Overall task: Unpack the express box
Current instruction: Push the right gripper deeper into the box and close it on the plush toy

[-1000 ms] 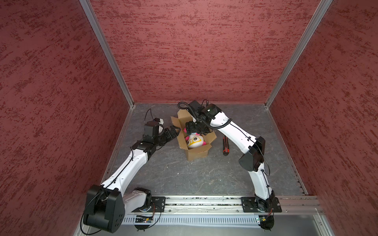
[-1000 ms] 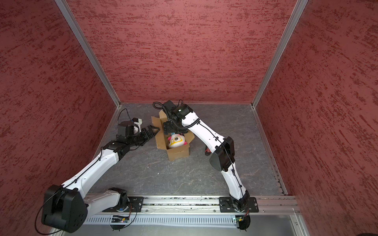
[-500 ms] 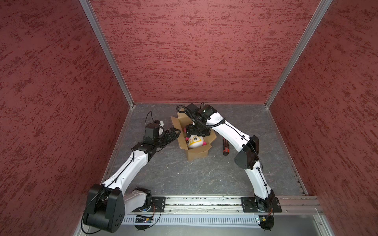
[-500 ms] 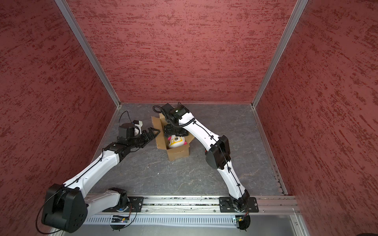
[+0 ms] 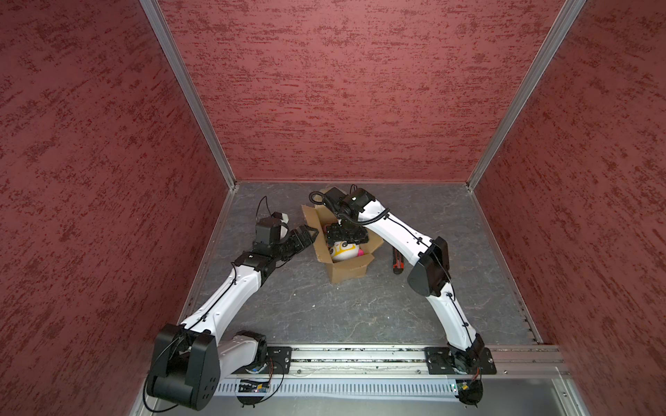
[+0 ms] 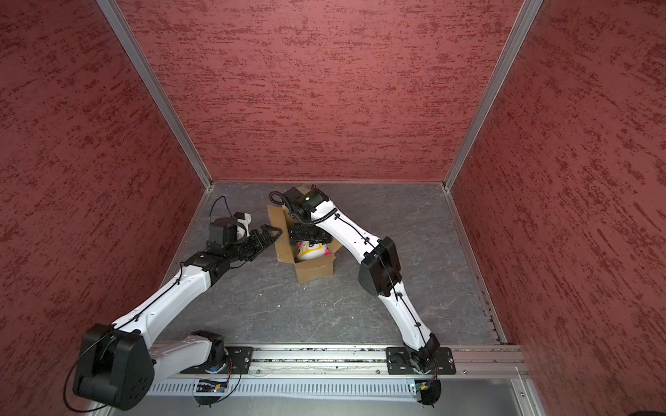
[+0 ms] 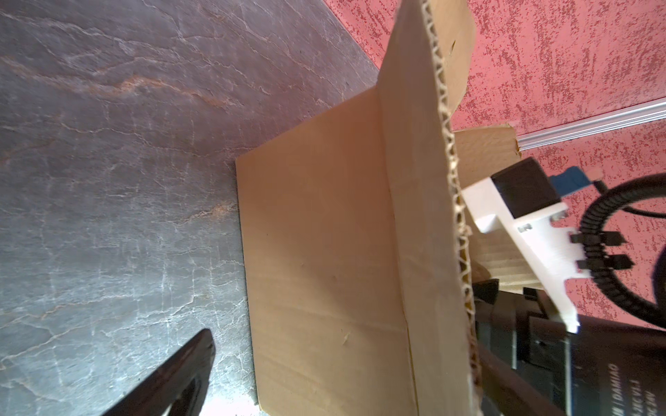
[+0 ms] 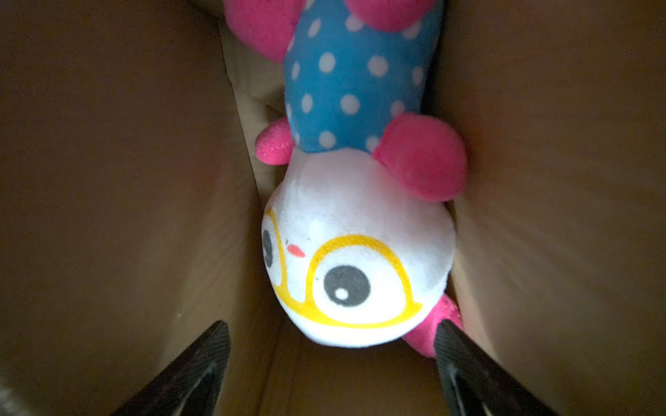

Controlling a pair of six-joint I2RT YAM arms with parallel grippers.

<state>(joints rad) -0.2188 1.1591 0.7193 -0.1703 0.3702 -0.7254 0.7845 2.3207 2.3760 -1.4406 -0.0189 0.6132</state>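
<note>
Express box (image 5: pixel 347 272) opens upward, long axis roughly front to back; left pincer (image 5: pixel 309 232), right pincer (image 8: pixel 331 329) agape, empty.

Both arms same build, left arm (image 5: pixel 230 299) and right arm (image 5: pixel 389 223): white shell links, chunky black joint housings, thin black cable tied along each shell, bases on black plates (image 5: pixel 436 360) with corner screws on a silver rail (image 5: pixel 360 360). Behind the right jaws: white printed bracket (image 7: pixel 533 234) carrying a black camera block (image 7: pixel 522 187), coiled black conduit (image 7: pixel 591 223) clipped to it, grey DAMIAO lettering on the black motor housing (image 7: pixel 612 381). On the right gripper (image 8: pixel 333 324) the fingers (image 8: pixel 194 371) are black, tapered, fine woven texture
</note>
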